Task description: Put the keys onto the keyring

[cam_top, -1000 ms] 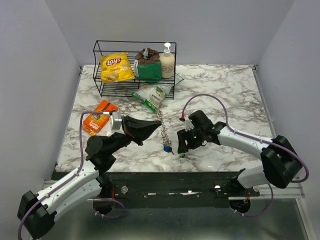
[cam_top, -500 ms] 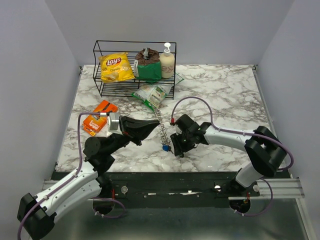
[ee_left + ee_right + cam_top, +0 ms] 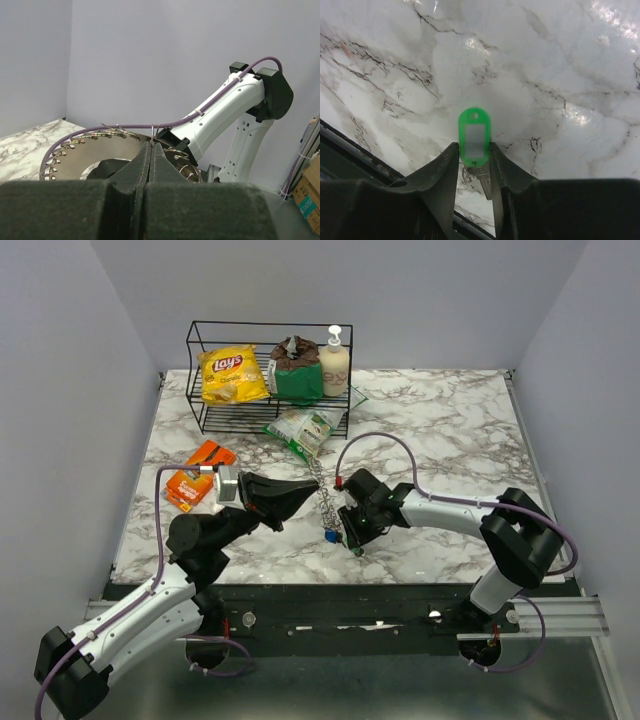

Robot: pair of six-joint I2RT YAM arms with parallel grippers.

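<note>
Our right gripper (image 3: 474, 146) has its two fingers by the long edges of the green key (image 3: 474, 130). They stand part open around the plastic head, with the hole end pointing away from the wrist and the metal blade tucked back between the fingers. Under it lies the marble table (image 3: 545, 75), near its front edge; we cannot tell whether the key has left the surface. Our left gripper (image 3: 151, 147) is pressed together, and a thin wire end of the keyring (image 3: 100, 134) is nipped at its very tip, with the coil arching away to one side. From above, the keyring hangs stretched as a long narrow run just in front of the left fingers, and the right gripper sits close beside its lower end. A blue key (image 3: 329, 537) lies at that lower end, touching the coil or hanging from it. We cannot make out whether it is threaded on. We see no red key in any view. By our reckoning the task is somewhere in its middle. The ring is held ready and the green key is between the right fingers but not yet gripped or on the coil. What is left is to grip the key, bring the hole in its head to the pinched wire end and slide it on, then to find and thread the red key.
</note>
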